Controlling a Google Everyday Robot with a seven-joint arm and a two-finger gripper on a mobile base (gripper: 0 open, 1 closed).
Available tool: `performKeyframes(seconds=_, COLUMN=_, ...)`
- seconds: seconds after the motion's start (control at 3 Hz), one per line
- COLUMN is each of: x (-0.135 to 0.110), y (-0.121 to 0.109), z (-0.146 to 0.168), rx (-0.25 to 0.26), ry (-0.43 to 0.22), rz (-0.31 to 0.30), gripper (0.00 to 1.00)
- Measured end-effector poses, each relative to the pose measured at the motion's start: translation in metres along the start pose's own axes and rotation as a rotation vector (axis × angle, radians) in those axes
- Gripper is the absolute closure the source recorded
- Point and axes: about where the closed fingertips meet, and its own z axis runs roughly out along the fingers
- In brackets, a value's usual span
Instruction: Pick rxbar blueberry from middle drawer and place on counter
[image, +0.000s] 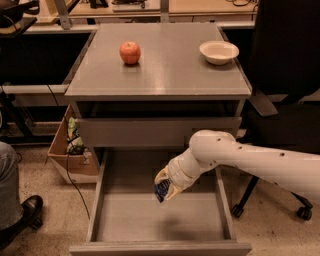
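The middle drawer (107, 220) is pulled open below the cabinet, and its grey floor is bare. My gripper (164, 185) hangs above the drawer's middle, shut on the rxbar blueberry (161, 190), a small dark blue bar that sticks out below the fingers. The bar is lifted off the drawer floor. The white arm reaches in from the right. The counter (170, 70) is the grey top of the cabinet, above and behind the gripper.
A red apple (130, 52) sits on the counter's back left and a white bowl (219, 52) on its back right. A black office chair (285, 100) stands to the right. A cardboard box (70, 150) sits on the floor at left.
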Motion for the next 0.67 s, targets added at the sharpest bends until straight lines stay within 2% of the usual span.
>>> performKeyframes(seconds=0.33, x=-0.004, y=-0.028, z=-0.038, rx=0.04, ry=0.01, rz=0.021, gripper=1.0)
performKeyframes(seconds=0.67, x=-0.022, y=-0.063, z=-0.108, rx=0.08, ry=0.066, rz=0.019, gripper=1.0)
